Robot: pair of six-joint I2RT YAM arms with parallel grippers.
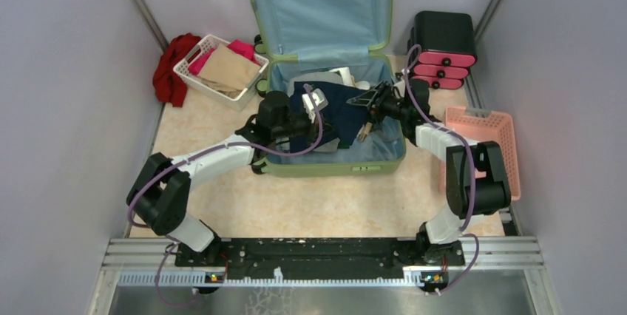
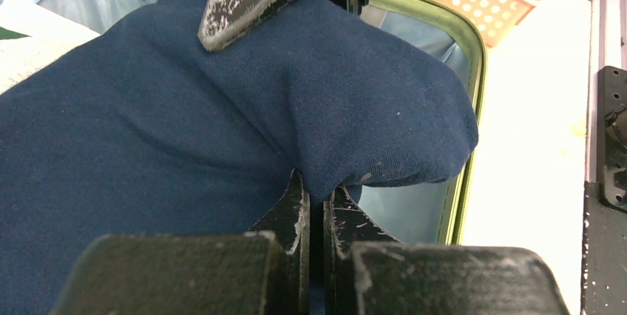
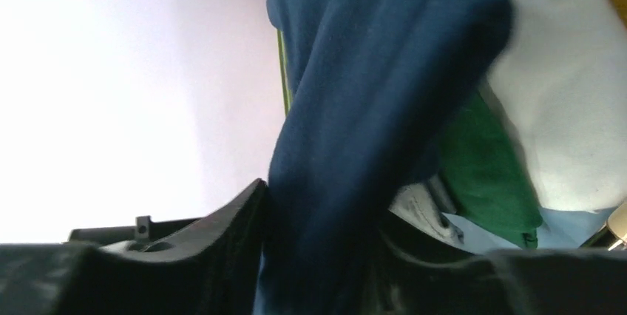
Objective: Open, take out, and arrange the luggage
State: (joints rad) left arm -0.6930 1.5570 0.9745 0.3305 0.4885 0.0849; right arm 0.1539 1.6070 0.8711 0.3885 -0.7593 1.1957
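The light-green luggage point(image 1: 333, 166) lies open on the floor, its blue-lined lid point(image 1: 325, 4) standing up at the back. A navy cloth point(image 1: 336, 112) is held up over the open half. My left gripper point(image 1: 314, 100) is shut on the cloth's left part; in the left wrist view the cloth point(image 2: 222, 123) is pinched between the gripper's point(image 2: 318, 197) black fingers. My right gripper point(image 1: 367, 100) is closing on the cloth's right edge; in the right wrist view the cloth point(image 3: 370, 108) runs between its fingers. White and green items point(image 3: 488, 174) lie in the case beneath.
A white basket point(image 1: 218, 71) with tan and pink cloth sits at back left beside a red cloth point(image 1: 168, 71). A black-and-pink drawer box point(image 1: 442, 45) stands at back right. A pink plastic basket point(image 1: 484, 145) sits right of the luggage. Grey walls close both sides.
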